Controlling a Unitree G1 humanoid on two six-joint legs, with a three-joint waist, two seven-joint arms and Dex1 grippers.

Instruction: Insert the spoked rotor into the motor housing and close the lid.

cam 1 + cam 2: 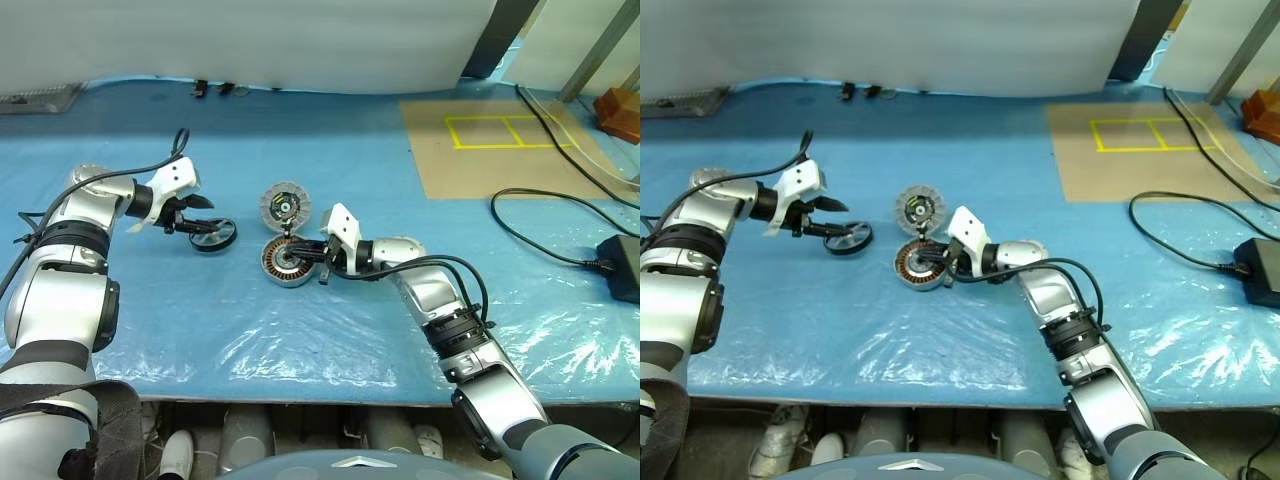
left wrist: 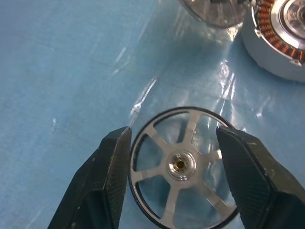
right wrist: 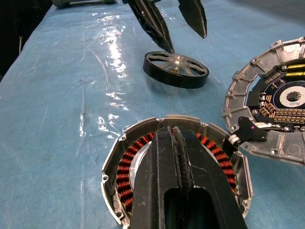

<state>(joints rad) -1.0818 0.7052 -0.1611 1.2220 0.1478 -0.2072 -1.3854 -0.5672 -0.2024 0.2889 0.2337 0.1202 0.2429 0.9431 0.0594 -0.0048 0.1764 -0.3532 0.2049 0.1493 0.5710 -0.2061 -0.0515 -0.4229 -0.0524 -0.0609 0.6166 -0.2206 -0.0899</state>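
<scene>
Our left gripper point(image 1: 205, 218) is hanging over the spoked rotor point(image 1: 214, 236) with its two black fingers point(image 2: 112, 176) parted, one on each side of the black rim. From the left wrist view we are seeing the fingers just beside the rim, and we cannot tell whether they are touching it. The rotor is lying flat on the blue plastic-covered table point(image 1: 330, 330), silvery spokes and hub facing up, to the left of the motor housing point(image 1: 288, 262) and apart from it.

Our right gripper point(image 1: 322, 262) is reaching in from the right, pointing left, with its fingers point(image 3: 183, 181) pressed together and nothing between them. In the right wrist view those closed fingers are lying over the open housing, across the ring of copper-coloured windings; we cannot tell whether they are resting on it.

The housing is sitting in the middle of the table with its inside facing up. The lid point(image 1: 284, 205) is standing open on the far side of the housing, joined at the hinge, showing us its ribbed rim and dark greenish centre.

Over to the right, a brown board point(image 1: 500, 150) with yellow tape squares is lying on the table, and a black cable point(image 1: 540, 225) is running to a dark box point(image 1: 622, 265) at the edge
</scene>
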